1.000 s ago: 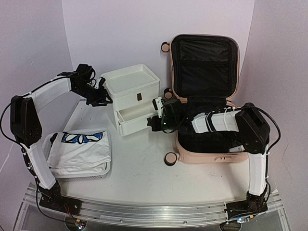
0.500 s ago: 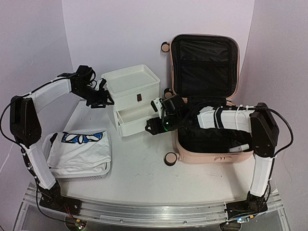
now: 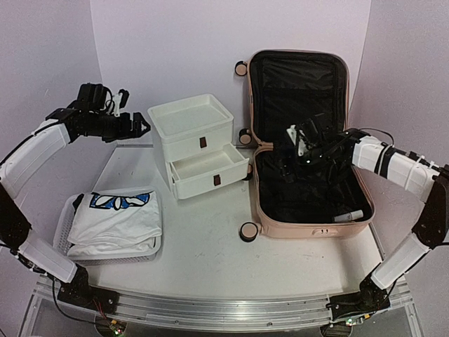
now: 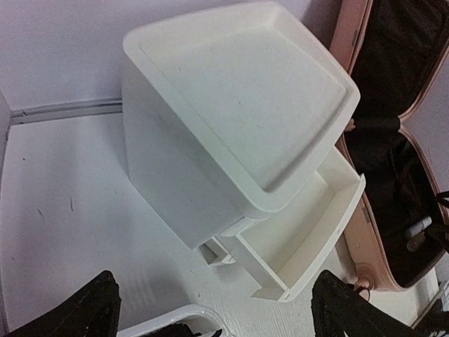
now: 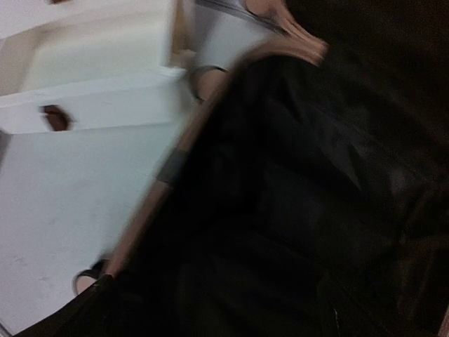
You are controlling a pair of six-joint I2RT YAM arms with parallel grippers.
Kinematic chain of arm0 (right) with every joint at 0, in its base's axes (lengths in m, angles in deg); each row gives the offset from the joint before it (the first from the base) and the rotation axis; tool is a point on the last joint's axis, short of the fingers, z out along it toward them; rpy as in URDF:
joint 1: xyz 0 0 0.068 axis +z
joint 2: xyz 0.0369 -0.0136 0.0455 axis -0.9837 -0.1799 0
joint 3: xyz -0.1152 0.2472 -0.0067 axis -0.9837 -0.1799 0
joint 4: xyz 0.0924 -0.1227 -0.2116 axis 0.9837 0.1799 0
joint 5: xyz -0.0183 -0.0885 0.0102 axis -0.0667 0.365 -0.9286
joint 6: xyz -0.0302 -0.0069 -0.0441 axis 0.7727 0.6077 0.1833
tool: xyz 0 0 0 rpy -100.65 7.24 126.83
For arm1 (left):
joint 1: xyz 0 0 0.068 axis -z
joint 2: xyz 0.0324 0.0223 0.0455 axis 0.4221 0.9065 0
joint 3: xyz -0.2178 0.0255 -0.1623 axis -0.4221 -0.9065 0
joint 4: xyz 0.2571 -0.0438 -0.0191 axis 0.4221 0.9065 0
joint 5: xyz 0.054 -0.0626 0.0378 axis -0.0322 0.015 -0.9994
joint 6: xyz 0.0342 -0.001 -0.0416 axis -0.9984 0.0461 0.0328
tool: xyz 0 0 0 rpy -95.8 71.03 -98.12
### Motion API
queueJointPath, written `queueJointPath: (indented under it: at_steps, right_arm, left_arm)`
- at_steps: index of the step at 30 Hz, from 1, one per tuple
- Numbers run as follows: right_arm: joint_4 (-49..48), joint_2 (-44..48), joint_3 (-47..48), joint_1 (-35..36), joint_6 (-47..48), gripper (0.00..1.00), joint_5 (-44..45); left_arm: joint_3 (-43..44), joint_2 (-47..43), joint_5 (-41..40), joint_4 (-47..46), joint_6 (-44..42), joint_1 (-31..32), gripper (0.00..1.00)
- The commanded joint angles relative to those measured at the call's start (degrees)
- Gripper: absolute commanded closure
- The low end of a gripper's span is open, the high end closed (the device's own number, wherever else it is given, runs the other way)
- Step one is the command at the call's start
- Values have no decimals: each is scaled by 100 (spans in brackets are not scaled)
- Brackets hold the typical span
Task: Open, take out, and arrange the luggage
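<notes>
top external view puts the luggage (image 3: 309, 230) on the right half of the table, already open: lid propped upright at the back, base flat, long axis running from left to right. our right gripper (image 3: 298, 151) hangs over the base's far left part, above the black lining, released as far as we can read it, holding nothing. a pale tube-like item (image 3: 349, 216) lies near the base's front right corner, nearer us and rightward of that claw. our left gripper (image 3: 137, 126), spread wide, hovers left of the drawer unit (image 3: 193, 133), well apart from the case, so we judge the right arm the nearer.
</notes>
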Motion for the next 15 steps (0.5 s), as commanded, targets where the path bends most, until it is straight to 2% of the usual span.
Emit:
queueJointPath:
  at_steps: [1,6,11,15]
  right_arm:
    - [1343,7,-4,-593,-581,2,376]
    - [2680,-303,670,-1031,-1192,2,375]
    - [4539,-756,1609,-1637,-1502,2,577]
    - [5274,-929,1569,-1757,-1687,2,825]
  left_arm:
    - [-174,-147,-735,-386,939,3,1]
    - [-476,-228,-964,-327,1762,0,1]
    - [-342,-203,-1015,-280,2015,9,0]
    - [-287,-31,-1037,-203,2063,7,1]
